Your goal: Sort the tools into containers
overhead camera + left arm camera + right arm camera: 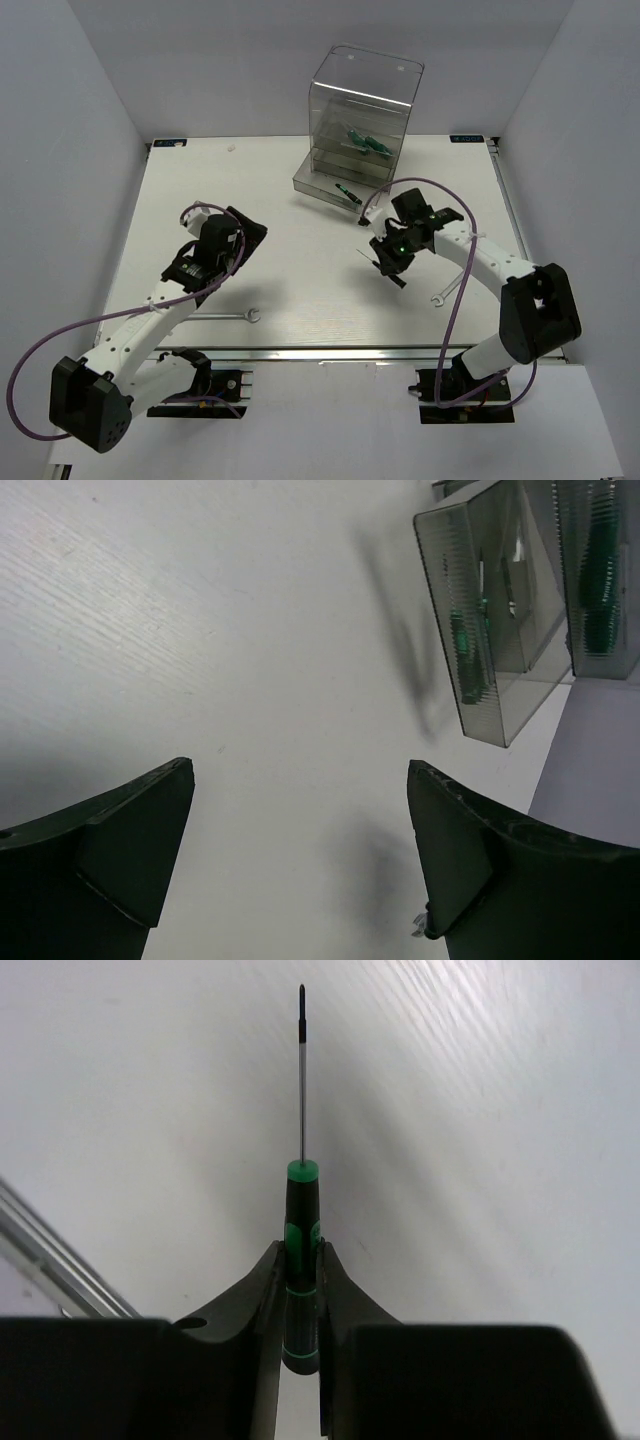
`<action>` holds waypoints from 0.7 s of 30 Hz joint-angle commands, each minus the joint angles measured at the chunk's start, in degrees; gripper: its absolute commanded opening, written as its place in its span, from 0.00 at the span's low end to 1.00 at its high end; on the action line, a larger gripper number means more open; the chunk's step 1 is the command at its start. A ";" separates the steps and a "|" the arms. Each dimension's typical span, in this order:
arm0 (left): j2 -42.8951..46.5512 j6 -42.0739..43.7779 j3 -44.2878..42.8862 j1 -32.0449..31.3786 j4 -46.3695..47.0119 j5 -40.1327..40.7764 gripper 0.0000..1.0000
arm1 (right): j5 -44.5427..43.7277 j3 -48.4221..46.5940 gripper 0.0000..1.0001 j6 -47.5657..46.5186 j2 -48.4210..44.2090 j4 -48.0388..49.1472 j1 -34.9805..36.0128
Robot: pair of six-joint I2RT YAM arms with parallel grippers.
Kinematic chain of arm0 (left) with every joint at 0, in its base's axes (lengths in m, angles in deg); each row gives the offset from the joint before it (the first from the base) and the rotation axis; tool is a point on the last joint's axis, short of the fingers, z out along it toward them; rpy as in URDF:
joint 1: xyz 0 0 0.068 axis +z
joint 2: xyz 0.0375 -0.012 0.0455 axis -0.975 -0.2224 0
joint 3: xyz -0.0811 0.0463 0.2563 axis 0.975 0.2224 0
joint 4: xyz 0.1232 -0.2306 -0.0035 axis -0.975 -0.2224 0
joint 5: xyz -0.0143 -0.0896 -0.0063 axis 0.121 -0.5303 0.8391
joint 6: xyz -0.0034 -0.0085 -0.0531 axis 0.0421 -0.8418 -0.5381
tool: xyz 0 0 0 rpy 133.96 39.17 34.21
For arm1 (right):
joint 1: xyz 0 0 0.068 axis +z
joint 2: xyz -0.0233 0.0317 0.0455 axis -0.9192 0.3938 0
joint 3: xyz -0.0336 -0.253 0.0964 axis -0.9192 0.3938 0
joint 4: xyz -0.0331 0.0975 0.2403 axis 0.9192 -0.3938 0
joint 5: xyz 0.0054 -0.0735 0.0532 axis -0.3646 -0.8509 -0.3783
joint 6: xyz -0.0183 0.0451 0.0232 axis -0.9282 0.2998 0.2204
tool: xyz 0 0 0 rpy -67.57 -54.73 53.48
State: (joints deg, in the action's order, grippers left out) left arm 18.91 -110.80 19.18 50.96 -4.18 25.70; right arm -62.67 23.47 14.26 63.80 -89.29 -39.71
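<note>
Bench (300, 200): clear cabinet (365, 100) at far edge, one drawer (312, 183) standing out. Left hand (300, 810) wide open, empty. Right hand (300, 1260) clamped on screwdriver (301, 1200) handle, right of bench centre. Risk: the slim round handle could pivot and the tip snag the drawer rim. Long axis across fingers, tip outward.
</note>
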 commanded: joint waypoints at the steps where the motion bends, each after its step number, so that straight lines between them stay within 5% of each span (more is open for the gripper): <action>1: -0.57 -5.95 0.58 0.00 -3.09 0.90 0.96 | 13.58 -7.65 0.00 -20.22 0.92 -7.61 0.15; 7: -4.35 -6.91 -2.84 0.09 -10.01 -1.13 0.94 | 10.27 -21.53 0.00 -21.39 6.80 2.11 0.24; 16: -7.34 -16.23 -7.50 0.35 -29.17 -4.12 0.92 | -5.73 -57.10 0.00 -26.74 31.93 6.62 0.24; 19: -8.31 -17.90 -9.79 0.36 -34.53 -3.94 0.92 | -7.50 -64.59 0.16 -30.69 38.88 3.72 0.24; 21: -8.93 -19.22 -11.02 0.36 -37.88 -4.11 0.92 | -8.29 -64.89 0.37 -31.93 41.08 4.41 0.24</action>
State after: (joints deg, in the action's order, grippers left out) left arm 10.10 -126.29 11.10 50.98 -33.07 22.05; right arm -67.78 -38.52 -12.75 103.06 -83.56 -39.63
